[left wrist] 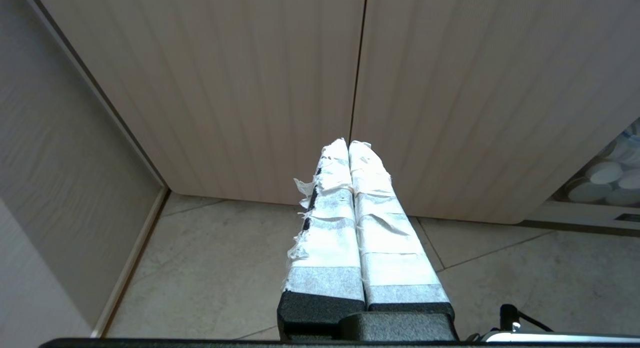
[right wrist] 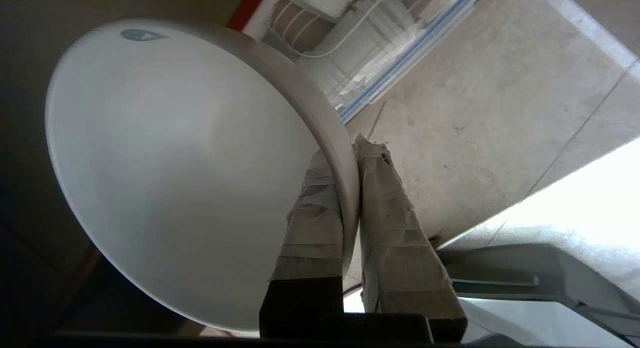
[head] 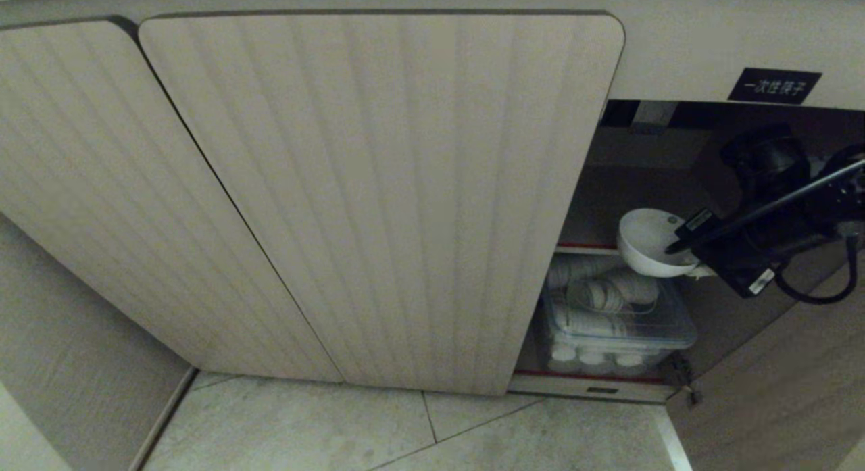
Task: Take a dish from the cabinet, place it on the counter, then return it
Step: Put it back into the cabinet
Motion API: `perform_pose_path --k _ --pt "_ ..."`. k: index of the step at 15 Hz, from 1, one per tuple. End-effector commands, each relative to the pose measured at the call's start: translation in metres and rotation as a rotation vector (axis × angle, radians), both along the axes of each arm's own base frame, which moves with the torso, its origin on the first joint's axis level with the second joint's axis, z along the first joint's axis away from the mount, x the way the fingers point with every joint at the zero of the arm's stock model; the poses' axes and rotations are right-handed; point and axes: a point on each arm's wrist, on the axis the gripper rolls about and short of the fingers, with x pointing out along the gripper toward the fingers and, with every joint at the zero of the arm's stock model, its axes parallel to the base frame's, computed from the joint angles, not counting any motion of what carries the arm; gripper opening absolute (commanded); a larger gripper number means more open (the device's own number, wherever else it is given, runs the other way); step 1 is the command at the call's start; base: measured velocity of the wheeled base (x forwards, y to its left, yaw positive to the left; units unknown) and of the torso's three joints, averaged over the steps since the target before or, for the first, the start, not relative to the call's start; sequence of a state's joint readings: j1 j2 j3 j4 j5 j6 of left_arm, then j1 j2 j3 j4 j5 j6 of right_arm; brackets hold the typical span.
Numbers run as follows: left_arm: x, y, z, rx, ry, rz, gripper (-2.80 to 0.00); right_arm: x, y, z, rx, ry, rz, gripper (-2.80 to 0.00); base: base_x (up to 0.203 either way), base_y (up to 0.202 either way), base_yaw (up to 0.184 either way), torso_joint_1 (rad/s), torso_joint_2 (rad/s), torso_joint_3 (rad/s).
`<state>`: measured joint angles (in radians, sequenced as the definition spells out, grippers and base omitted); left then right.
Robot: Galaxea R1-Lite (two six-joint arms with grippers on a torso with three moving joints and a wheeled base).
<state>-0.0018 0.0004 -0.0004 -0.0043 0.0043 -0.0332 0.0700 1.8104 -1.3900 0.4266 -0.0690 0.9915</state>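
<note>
I have the bowl [head: 647, 240] up in the open right-hand bay of the cabinet [head: 378, 187], tilted so its hollow faces up and toward me, hanging just above the red-edged shelf [head: 586, 246] and not resting on it as far as I can see. My right tool [head: 684, 246] is pinching the bowl's rim: in the right wrist view one taped finger [right wrist: 312, 223] lies inside the bowl [right wrist: 190, 163] and the other presses on the outside, with the wall of the bowl between them. A small blue-grey mark sits near the bowl's far rim. Below the bowl, on the cabinet's lower level, stands a clear plastic box [head: 618, 336] with a blue-edged lid, packed with white round things and ribbed white rolls that I cannot name. Above the open bay, on the pale front panel, is a black label [head: 774, 86] with white characters. The two fluted doors to the left are closed, and the right door [head: 777, 383] stands swung open toward me at the near right. Grey floor tiles [head: 405, 430] run along the foot of the cabinet. My left tool [left wrist: 350, 153] hangs low before the closed doors, its taped fingers pressed together with nothing between them.
</note>
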Motion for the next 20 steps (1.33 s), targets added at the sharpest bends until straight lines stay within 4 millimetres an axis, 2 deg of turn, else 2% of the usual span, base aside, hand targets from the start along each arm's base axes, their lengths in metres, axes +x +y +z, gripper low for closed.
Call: perform_pose_path --k 1,4,9,20 --pt "0.000 0.000 0.000 -0.001 -0.002 0.001 -2.80 0.005 -0.001 0.000 0.003 0.000 -0.004 -2.80 0.000 0.000 0.000 0.000 0.00 0.000" --pt "0.000 0.000 0.000 -0.001 -0.002 0.001 -2.80 0.009 -0.005 0.000 -0.005 -0.003 0.004 -2.80 0.000 0.000 0.000 0.000 0.00 0.000" --pt "0.000 0.000 0.000 -0.001 0.000 0.001 -2.80 0.021 -0.013 0.011 0.020 -0.043 0.011 -2.80 0.000 0.000 0.000 0.000 0.00 0.000" --pt "0.000 0.000 0.000 -0.001 -0.002 0.002 -2.80 0.029 -0.013 0.002 0.020 -0.021 0.011 -2.80 0.000 0.000 0.000 0.000 0.00 0.000"
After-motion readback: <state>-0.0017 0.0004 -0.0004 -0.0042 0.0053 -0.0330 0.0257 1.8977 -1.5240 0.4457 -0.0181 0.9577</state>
